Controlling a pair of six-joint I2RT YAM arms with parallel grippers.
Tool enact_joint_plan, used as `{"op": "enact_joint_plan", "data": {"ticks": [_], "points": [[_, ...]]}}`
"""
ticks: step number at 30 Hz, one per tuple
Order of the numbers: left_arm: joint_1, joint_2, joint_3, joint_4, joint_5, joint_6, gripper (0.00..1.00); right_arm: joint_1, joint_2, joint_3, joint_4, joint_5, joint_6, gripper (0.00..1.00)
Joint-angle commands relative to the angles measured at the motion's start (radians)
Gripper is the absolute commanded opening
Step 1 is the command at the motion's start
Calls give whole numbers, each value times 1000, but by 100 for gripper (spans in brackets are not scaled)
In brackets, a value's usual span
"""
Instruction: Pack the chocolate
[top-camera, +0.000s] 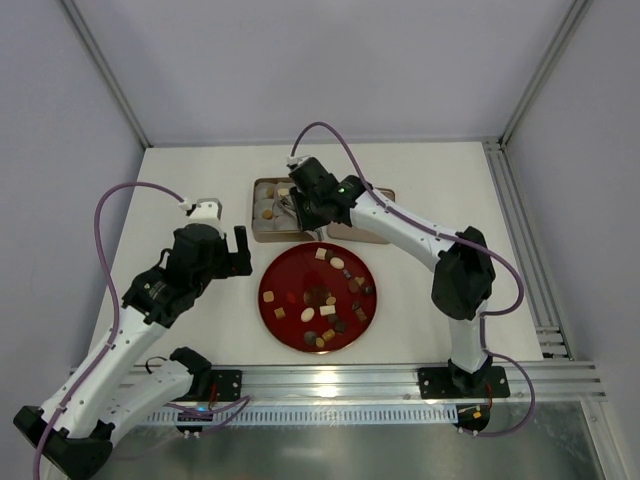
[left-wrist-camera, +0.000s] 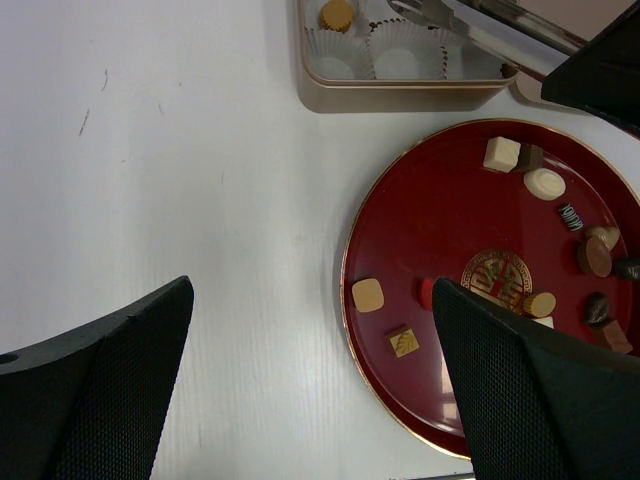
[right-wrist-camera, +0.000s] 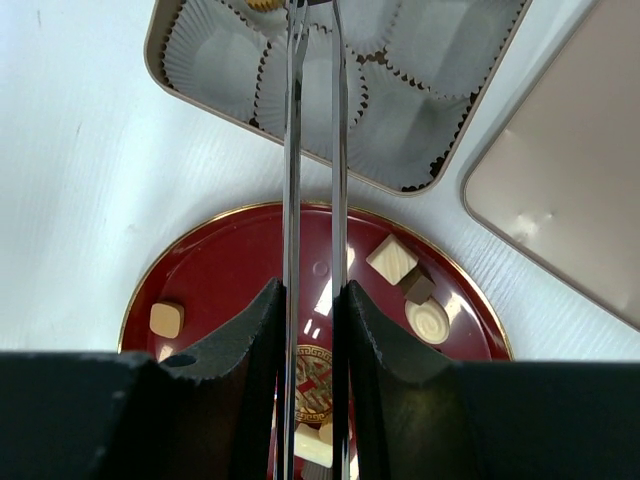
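Several small chocolates (top-camera: 338, 263) in brown, tan, cream and red lie scattered on the red plate (top-camera: 295, 275). A few more sit in the left cups of the open tin (top-camera: 258, 225); one tan one shows in the left wrist view (left-wrist-camera: 336, 14). My right gripper (top-camera: 305, 205) is shut on metal tongs (right-wrist-camera: 293, 150), whose arms reach over the tin's paper cups (right-wrist-camera: 215, 55). The tong tips run out of the right wrist view. My left gripper (top-camera: 225, 248) is open and empty just left of the plate (left-wrist-camera: 400, 230), high over the table.
The tin's lid (top-camera: 350, 232) lies flat right of the tin, partly under my right arm; it also shows in the right wrist view (right-wrist-camera: 570, 200). The plate sits just in front of the tin. An aluminium rail (top-camera: 350, 380) runs along the near edge.
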Motion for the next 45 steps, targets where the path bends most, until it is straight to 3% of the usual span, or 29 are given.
{"op": "enact_joint_plan", "data": {"ticks": [1, 33, 39, 45], "points": [[0, -18, -1, 31, -9, 8, 100, -8, -3, 72, 19, 12, -18, 26], [0, -19, -1, 29, -9, 7, 100, -16, 11, 93, -27, 27, -17, 41], [0, -22, -1, 29, -9, 5, 100, -16, -58, 96, -53, 41, -24, 41], [0, -25, -1, 29, -10, 5, 100, -13, -231, -40, -45, 53, -14, 41]]}}
